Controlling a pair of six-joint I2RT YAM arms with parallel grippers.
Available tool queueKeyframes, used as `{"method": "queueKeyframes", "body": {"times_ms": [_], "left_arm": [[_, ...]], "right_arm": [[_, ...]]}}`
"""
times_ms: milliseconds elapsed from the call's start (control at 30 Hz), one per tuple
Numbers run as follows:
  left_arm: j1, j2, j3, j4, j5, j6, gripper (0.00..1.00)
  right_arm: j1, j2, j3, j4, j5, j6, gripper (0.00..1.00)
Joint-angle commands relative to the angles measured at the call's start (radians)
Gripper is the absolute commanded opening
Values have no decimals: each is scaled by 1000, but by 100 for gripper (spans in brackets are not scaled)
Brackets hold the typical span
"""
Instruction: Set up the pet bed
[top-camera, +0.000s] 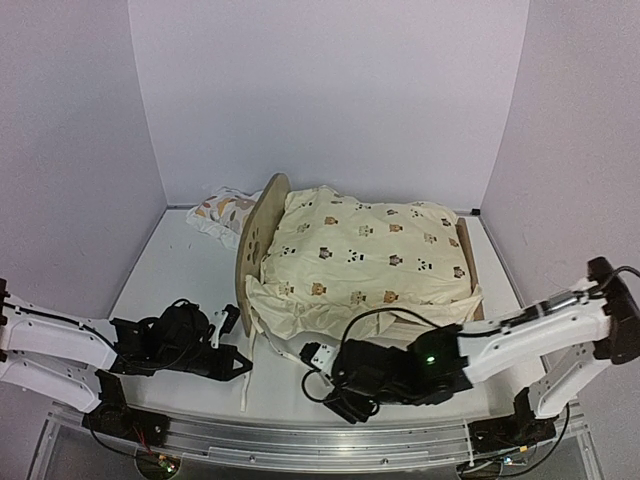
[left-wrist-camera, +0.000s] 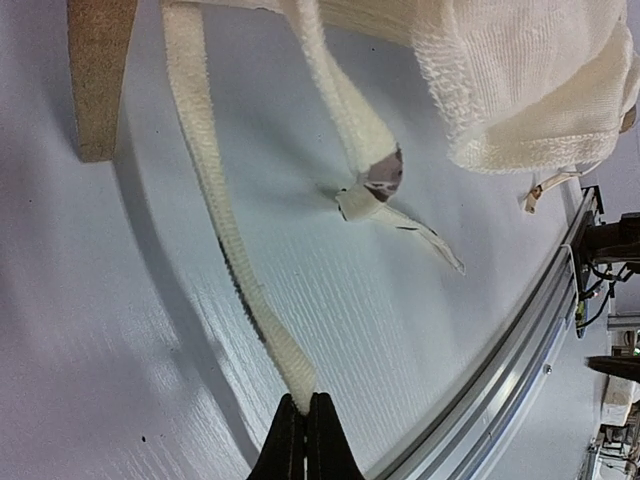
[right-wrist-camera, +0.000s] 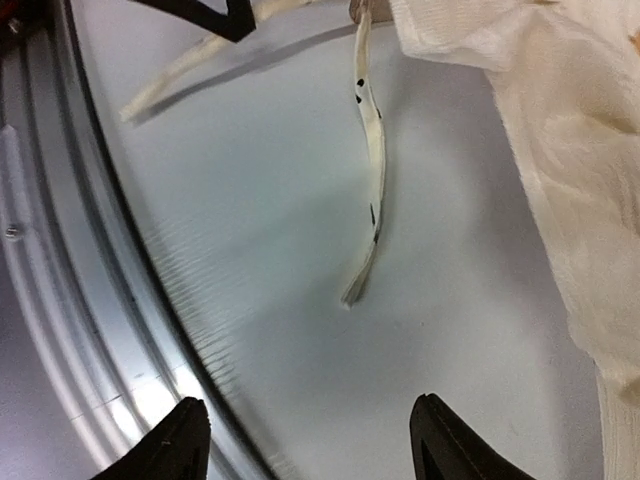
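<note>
Cream quilt (top-camera: 365, 250) over plywood bed (top-camera: 258, 232), left tool (left-wrist-camera: 305, 405) pinched shut on quilt's tie (left-wrist-camera: 215, 200), right tool (right-wrist-camera: 310, 410) wide apart, empty, low over white worktop (top-camera: 190, 270).

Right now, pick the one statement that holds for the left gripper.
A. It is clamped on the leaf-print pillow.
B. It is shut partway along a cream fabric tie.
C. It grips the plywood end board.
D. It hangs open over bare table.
B: in the left wrist view the left gripper has its fingers pressed together partway along the cream tie, with no pillow or board between them.
</note>
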Motion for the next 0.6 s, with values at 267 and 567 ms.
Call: {"method": "queueKeyframes", "body": {"times_ms": [267,567], "left_arm": [[-3,-33,13,-1,-2,13,0],[-4,-54,6,-6,-4,14,0]], "right_arm": [[-61,421,213,337,110,-203,69],[-112,554,306,526,107,-274,61]]}}
